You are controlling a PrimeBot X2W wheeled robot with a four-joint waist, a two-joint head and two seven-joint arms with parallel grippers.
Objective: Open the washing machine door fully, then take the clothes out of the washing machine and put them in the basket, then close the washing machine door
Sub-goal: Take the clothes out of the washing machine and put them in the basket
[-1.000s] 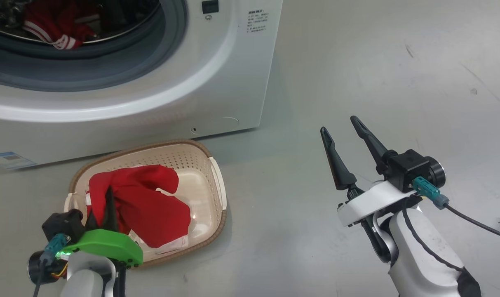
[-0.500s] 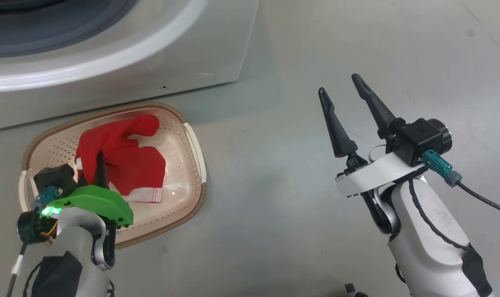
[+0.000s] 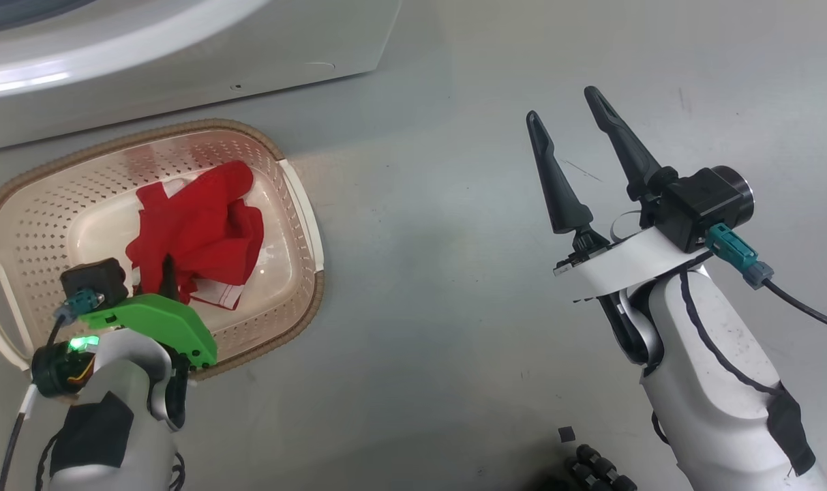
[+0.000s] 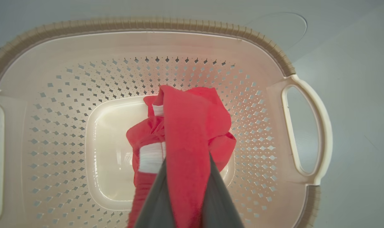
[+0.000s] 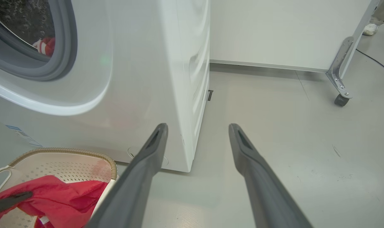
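The clothes [image 3: 202, 218] are gripped between the narrowly closed fingers [image 4: 154, 202] of the left gripper [image 3: 166, 269] inside the basket [image 3: 38, 218], seen at nine o'clock in the head view, with the washing machine [image 3: 181, 41] at eleven. At three o'clock the right gripper [image 3: 562, 103] is held over the floor [image 3: 420, 307], fingers spread wide. Possibly more red fabric is seen in the drum [image 5: 21, 19].

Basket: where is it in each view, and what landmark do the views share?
Head view: basket at lower left.
Left wrist view: basket centred, seen from above, rim arching along the top.
Right wrist view: basket in the bottom-left corner.
Shared landmark: the red clothes in it, gripped by the left gripper.
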